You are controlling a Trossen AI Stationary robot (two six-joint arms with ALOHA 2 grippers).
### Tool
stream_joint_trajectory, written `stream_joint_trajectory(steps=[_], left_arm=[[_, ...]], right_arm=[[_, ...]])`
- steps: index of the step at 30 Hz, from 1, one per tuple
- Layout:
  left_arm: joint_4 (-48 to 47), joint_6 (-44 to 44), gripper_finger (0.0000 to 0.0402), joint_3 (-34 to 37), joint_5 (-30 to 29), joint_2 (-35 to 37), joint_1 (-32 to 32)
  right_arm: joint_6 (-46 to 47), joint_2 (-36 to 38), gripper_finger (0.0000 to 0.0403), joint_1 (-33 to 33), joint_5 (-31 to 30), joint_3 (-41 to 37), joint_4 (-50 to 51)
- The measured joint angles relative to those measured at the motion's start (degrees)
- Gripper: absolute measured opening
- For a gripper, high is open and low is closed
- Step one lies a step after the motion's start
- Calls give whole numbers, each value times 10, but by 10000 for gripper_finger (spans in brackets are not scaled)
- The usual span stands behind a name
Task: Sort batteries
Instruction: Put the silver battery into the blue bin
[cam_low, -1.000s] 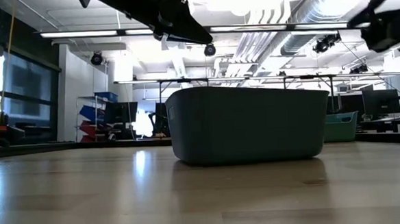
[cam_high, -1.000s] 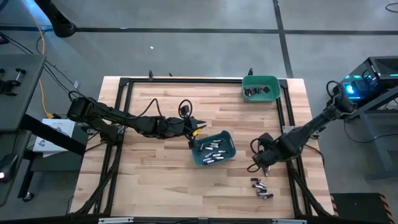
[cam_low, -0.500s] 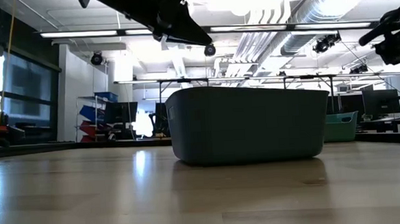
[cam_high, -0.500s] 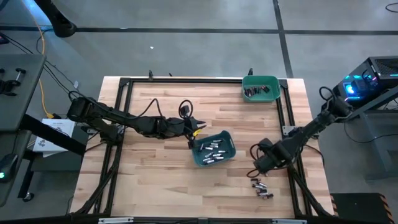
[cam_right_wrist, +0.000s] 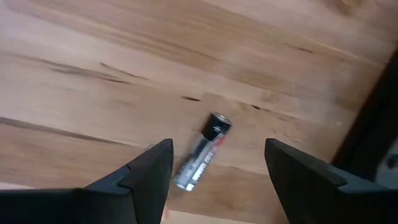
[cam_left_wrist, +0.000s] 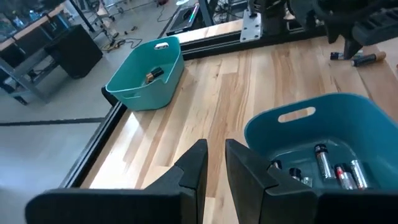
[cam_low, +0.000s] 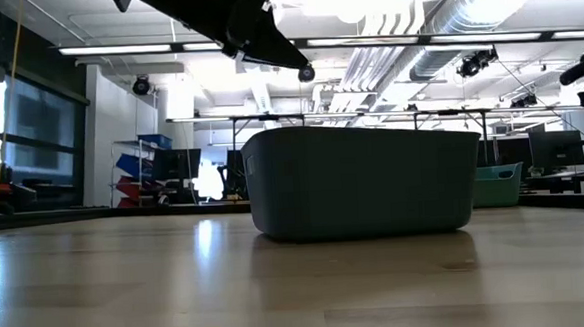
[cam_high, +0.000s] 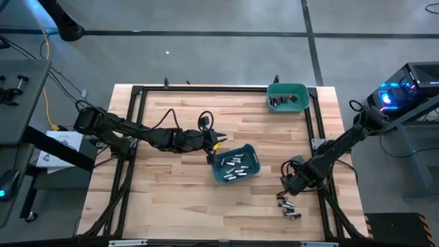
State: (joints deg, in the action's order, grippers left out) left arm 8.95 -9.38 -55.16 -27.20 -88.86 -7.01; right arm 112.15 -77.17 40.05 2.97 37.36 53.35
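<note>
Several loose batteries [cam_high: 288,208] lie on the wooden table near its right near corner. My right gripper [cam_high: 287,189] hovers open just above them, touching nothing. In the right wrist view one silvery-and-black battery [cam_right_wrist: 202,152] lies on the wood between and beyond its spread fingers. A teal bin [cam_high: 236,163] at the table's middle holds several silvery batteries [cam_left_wrist: 333,168]. A second teal bin [cam_high: 287,96] at the far right edge holds dark batteries. My left gripper [cam_high: 215,146] hangs shut over the left rim of the middle bin [cam_left_wrist: 311,134], holding nothing.
A black metal frame [cam_high: 137,137] runs along the table's edges, and its right rail [cam_high: 317,137] passes close to my right arm. Cables lie on the wood [cam_high: 171,120] by my left arm. Bare wood [cam_high: 171,199] shows at the near left.
My right gripper has moved toward the table's near edge and come over the loose batteries, staying open. The left arm has kept still.
</note>
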Motion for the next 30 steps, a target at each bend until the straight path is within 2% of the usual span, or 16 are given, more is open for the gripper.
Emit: stream_joint_trajectory(steps=[8,15,19,21,24,30], left_arm=[[60,-81,48,0,0,0,19],[112,-150,48,0,0,0,41],[97,-178,48,0,0,0,51],[76,-178,48,0,0,0,55],[36,-172,48,0,0,0,57],[-9,-134,48,0,0,0,60]], right_arm=[[41,0,248,-12,-25,0,-12],[121,0,248,-15,-50,0,-47],[179,0,248,-15,-56,0,-47],[196,0,248,-15,-36,0,-44],[199,0,248,-15,5,0,-44],[162,0,246,-15,12,0,-28]])
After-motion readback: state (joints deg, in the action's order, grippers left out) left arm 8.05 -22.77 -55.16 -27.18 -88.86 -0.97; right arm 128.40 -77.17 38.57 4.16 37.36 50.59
